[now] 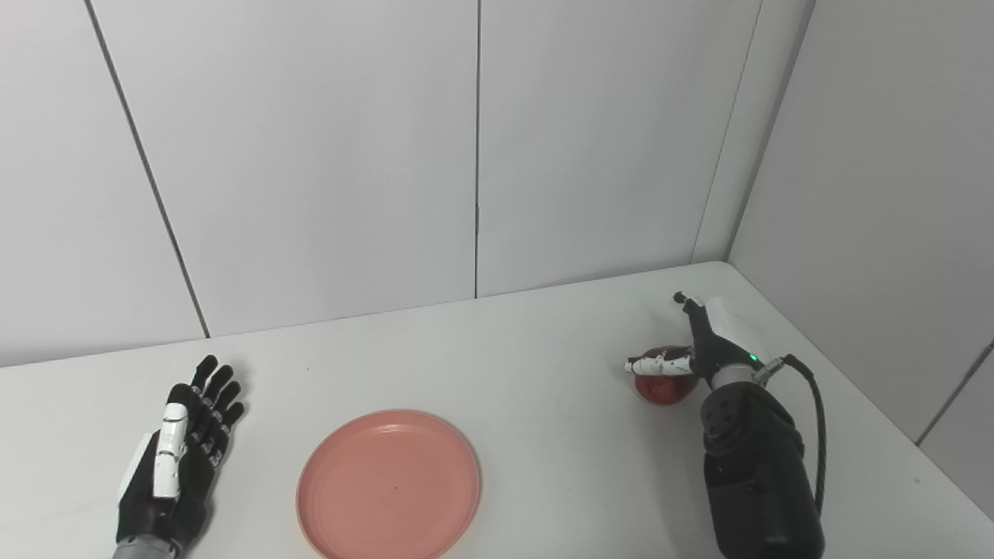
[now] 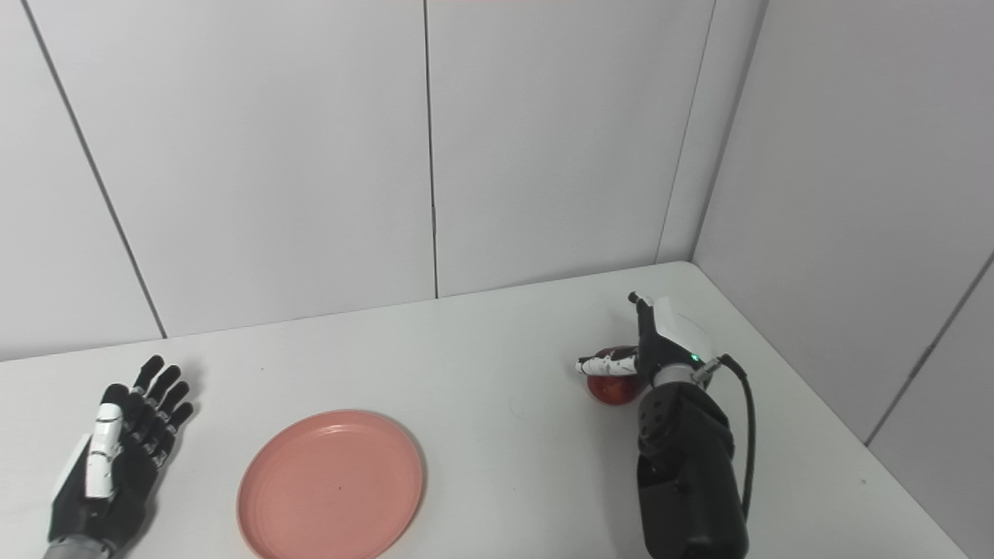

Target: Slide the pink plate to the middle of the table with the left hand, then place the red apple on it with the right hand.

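Note:
The pink plate (image 1: 388, 485) lies flat on the white table (image 1: 528, 365), near the front edge and a little left of centre. My left hand (image 1: 182, 458) rests open on the table to the left of the plate, fingers spread and apart from its rim. The red apple (image 1: 662, 386) sits on the table at the right. My right hand (image 1: 703, 341) is against the apple's right side. Its thumb lies across the top of the apple, while its fingers (image 1: 683, 299) stretch straight toward the wall, not curled round the fruit. My hand hides part of the apple.
White wall panels close off the table at the back and on the right, meeting in a corner (image 1: 726, 260) just behind my right hand. Bare tabletop lies between the plate and the apple.

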{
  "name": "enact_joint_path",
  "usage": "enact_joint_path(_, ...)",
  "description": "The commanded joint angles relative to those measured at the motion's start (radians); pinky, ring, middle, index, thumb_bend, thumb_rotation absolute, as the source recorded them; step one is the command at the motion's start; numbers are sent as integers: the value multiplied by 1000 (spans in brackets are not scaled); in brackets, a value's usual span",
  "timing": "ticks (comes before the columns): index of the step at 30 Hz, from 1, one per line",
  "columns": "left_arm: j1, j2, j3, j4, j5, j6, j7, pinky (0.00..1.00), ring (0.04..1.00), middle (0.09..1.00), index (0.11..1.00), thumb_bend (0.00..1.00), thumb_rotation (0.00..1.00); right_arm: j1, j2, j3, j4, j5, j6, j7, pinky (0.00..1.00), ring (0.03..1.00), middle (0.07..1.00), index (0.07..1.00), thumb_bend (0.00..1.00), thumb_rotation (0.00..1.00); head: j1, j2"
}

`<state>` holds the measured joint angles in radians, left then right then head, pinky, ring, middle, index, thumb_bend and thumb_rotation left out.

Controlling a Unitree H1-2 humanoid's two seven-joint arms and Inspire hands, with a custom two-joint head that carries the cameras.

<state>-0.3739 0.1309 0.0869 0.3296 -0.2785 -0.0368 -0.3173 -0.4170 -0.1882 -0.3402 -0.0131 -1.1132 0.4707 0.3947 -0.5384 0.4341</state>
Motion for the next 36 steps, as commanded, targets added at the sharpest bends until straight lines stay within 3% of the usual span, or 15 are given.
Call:
enact_joint_path(1,-24,4,3,-27,-4,-16,4,1000,1000,1000,1000,575,1000,-37,-12,-5,-25,-11,-1,15,658,812,879,862,986,310,1,1)
enact_joint_path(4,-25,6,3,-23,-6,-21,-1,1000,1000,1000,1000,581,1000,-41,-8,-12,-22,-24,-1,38,674,830,882,865,972,293,1,1)
enact_joint_path(9,-22,7,2,-25,-5,-18,0,1000,1000,1000,1000,589,1000,-45,6,-32,-34,-39,-1,66,617,782,841,849,948,268,0,5)
enact_joint_path(11,-22,6,3,-24,-7,-21,-1,1000,1000,1000,1000,591,1000,-46,13,-44,-40,-37,-1,67,549,719,796,835,938,230,0,5)
enact_joint_path(14,-23,7,3,-20,-7,-25,-4,1000,1000,1000,1000,581,1000,-49,21,-62,-45,-31,-1,74,359,497,609,818,897,134,0,6)
enact_joint_path(18,-23,9,2,-19,-7,-25,-7,1000,1000,1000,1000,589,1000,-47,17,-66,-57,-41,-1,94,254,367,487,804,869,45,-1,7)
enact_joint_path(19,-23,8,2,-18,-8,-25,-7,1000,1000,1000,1000,588,1000,-46,17,-67,-60,-46,-1,101,228,330,480,816,695,18,-1,7)
enact_joint_path(20,-23,8,2,-18,-7,-24,-6,1000,1000,1000,1000,589,1000,-45,15,-66,-61,-50,-1,106,204,296,475,816,636,9,-1,7)
enact_joint_path(24,-24,7,2,-14,-7,-24,-6,1000,1000,1000,1000,583,1000,-43,12,-65,-64,-57,-1,107,142,214,469,788,573,0,1,9)
enact_joint_path(27,-25,8,2,-13,-6,-31,-7,1000,1000,1000,1000,581,1000,-35,8,-50,-68,-55,-1,74,137,217,469,748,568,0,1,9)
enact_joint_path(30,-23,7,2,-22,-8,-27,-7,1000,1000,1000,1000,584,1000,-29,-1,-34,-65,-57,-1,59,284,389,525,710,529,0,2,10)
enact_joint_path(32,-21,5,2,-29,-7,-22,-3,1000,1000,1000,1000,585,1000,-26,-4,-29,-65,-53,-1,52,370,415,538,678,520,0,2,13)
enact_joint_path(36,-23,5,0,-35,-5,-17,-1,1000,1000,1000,1000,582,1000,-21,-10,-21,-57,-19,-1,-4,378,423,528,632,522,0,2,13)
